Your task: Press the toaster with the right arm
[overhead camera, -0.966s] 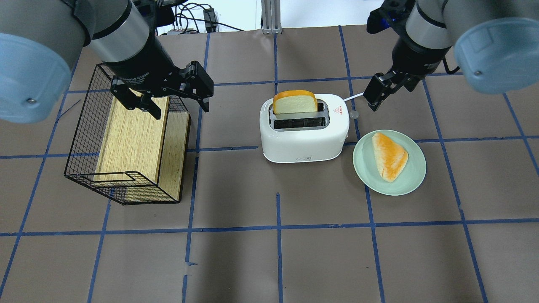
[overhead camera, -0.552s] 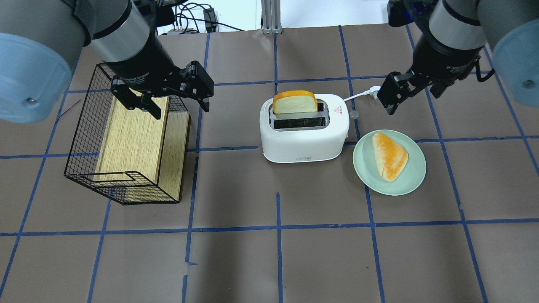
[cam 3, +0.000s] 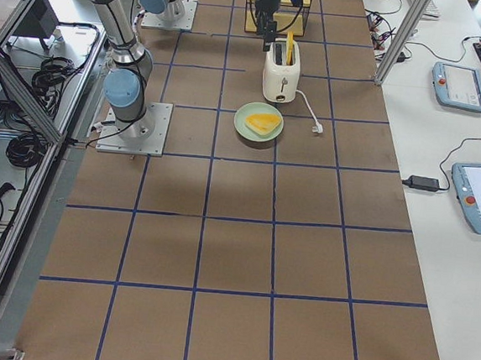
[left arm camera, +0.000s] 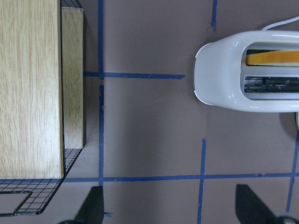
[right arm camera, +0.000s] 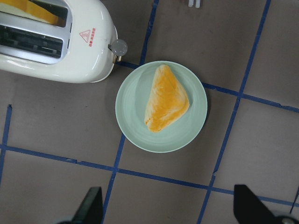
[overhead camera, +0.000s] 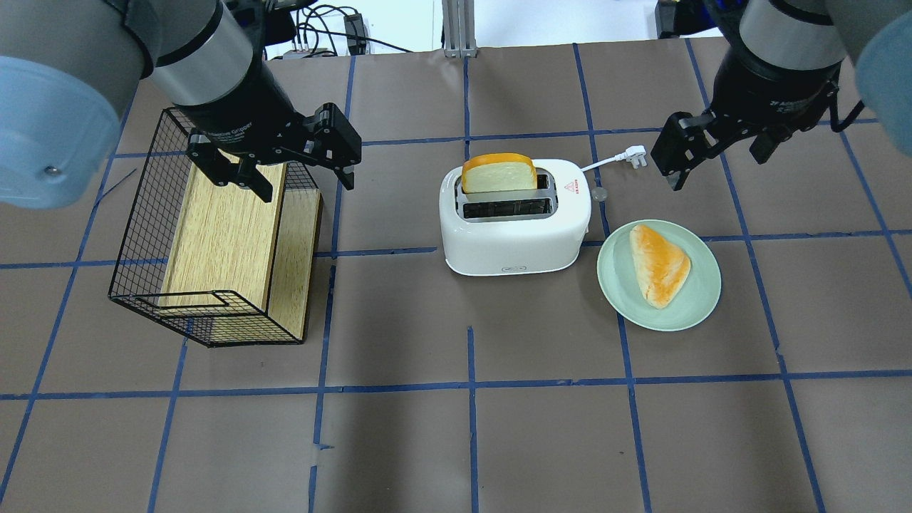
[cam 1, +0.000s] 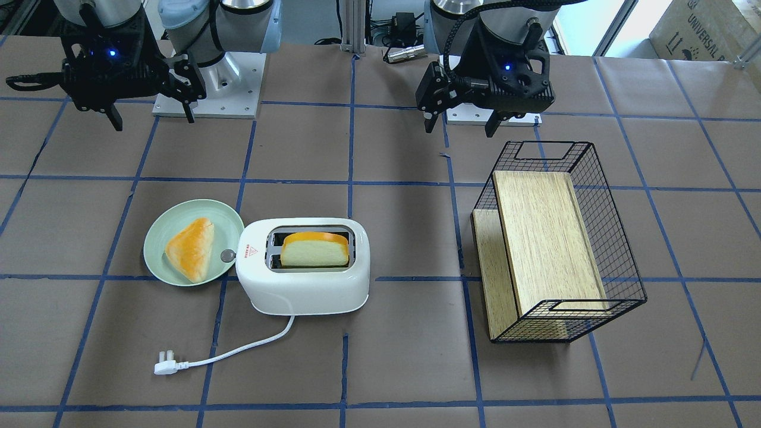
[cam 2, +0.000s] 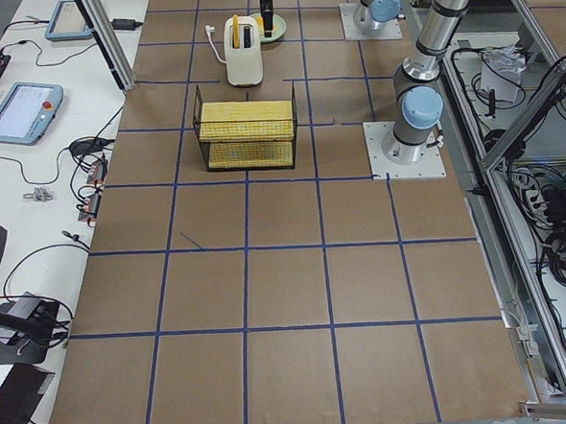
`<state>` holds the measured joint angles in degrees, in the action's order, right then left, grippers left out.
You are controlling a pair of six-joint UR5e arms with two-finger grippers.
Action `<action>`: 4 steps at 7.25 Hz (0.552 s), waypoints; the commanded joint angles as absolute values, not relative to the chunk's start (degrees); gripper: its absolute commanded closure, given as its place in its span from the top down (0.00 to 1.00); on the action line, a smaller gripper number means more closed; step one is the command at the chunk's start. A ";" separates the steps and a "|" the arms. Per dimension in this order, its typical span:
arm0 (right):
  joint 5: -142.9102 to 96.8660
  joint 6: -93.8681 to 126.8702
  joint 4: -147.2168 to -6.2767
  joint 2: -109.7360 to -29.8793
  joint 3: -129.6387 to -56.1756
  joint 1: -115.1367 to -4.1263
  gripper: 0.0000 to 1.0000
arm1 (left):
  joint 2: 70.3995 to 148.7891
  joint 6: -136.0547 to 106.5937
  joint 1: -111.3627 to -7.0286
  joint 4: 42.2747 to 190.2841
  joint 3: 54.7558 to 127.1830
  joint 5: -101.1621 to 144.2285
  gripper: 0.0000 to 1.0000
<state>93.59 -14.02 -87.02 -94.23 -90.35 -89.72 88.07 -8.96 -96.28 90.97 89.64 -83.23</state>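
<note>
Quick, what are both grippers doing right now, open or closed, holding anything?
Left gripper: open, holding nothing.
Right gripper: open, holding nothing.

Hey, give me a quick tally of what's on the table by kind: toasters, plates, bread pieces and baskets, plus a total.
Toaster: 1
Plate: 1
Bread pieces: 2, a slice in a toaster slot and a triangular piece on the plate
Wire basket: 1
Total: 5
</note>
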 commanded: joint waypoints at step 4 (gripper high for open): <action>89.12 -8.35 -86.57 -94.39 -90.35 -89.82 1.00 | 88.07 -8.96 -96.24 90.97 89.65 -83.23 1.00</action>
<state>89.54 -8.70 -86.66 -94.32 -90.28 -89.82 88.07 -8.96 -96.25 90.97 89.65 -83.19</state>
